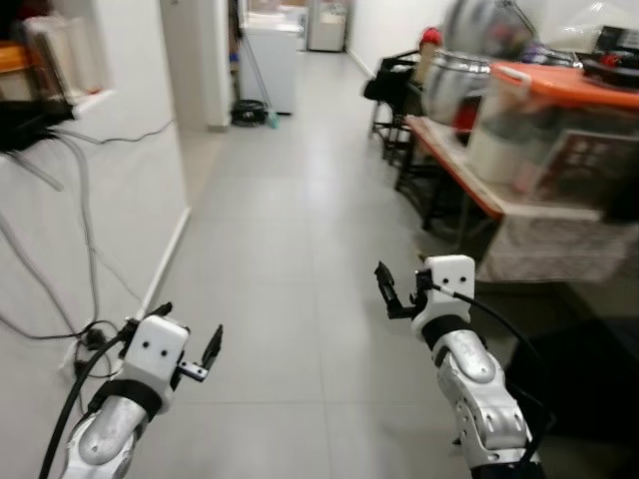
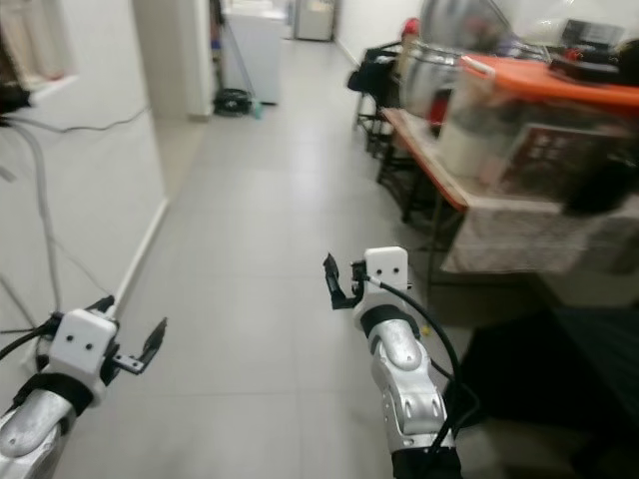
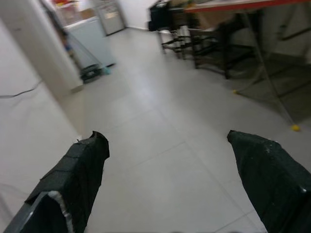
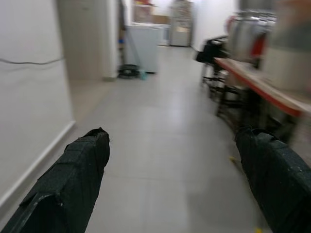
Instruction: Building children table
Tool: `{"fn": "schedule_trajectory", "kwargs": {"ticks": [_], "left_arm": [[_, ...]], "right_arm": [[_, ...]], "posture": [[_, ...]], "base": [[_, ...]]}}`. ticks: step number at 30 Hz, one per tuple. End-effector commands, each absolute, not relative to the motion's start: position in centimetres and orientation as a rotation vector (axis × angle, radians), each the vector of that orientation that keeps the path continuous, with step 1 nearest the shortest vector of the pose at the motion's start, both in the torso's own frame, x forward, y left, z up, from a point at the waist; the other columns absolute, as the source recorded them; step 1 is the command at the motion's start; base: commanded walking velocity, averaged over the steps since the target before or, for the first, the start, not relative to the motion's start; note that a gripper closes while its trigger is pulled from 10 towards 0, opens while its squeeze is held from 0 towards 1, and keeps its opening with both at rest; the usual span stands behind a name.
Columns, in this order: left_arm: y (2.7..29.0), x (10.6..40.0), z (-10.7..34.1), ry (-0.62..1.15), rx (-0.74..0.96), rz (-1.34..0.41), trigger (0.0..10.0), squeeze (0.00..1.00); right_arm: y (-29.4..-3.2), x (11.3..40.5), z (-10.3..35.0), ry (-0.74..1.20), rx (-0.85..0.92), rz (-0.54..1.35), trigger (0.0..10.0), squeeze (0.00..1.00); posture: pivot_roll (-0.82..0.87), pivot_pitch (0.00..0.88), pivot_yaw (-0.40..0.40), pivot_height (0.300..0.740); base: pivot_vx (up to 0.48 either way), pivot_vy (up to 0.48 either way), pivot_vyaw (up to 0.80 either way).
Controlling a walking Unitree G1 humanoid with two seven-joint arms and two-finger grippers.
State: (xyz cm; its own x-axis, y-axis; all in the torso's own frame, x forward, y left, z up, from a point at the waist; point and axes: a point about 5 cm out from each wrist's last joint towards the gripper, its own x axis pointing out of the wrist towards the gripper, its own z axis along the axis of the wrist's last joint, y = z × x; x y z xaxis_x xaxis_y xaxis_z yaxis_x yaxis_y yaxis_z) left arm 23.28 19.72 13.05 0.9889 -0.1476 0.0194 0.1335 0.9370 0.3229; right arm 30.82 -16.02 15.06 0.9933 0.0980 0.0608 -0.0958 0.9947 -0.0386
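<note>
Tiled corridor floor [image 1: 300, 249], left gripper [image 1: 185, 344] and right gripper [image 1: 394, 289] raised forward, jaws spread, empty.

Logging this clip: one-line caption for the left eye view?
Left gripper and right gripper held open and empty over a grey tiled corridor, cluttered orange-topped table on the right.
</note>
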Motion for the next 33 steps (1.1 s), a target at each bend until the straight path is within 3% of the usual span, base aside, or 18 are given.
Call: {"fn": "schedule_trajectory", "kwargs": {"ticks": [1, 33], "left_arm": [[19.19, 23.36, 12.94, -0.046, 0.331, -0.165, 10.0, 0.00], [18.95, 23.24, 12.55, -0.040, 0.328, -0.175, 10.0, 0.00]], "right_arm": [[-16.56, 30.78, 14.71, -0.046, -0.053, 0.077, 10.0, 0.00], [-17.12, 30.61, 14.71, -0.031, -0.067, 0.061, 10.0, 0.00]], "posture": [[0.02, 0.000, -0.055, 0.740], [0.00, 0.000, -0.058, 0.740]], "base": [[0.000, 0.000, -0.80], [0.000, 0.000, -0.80]]}}
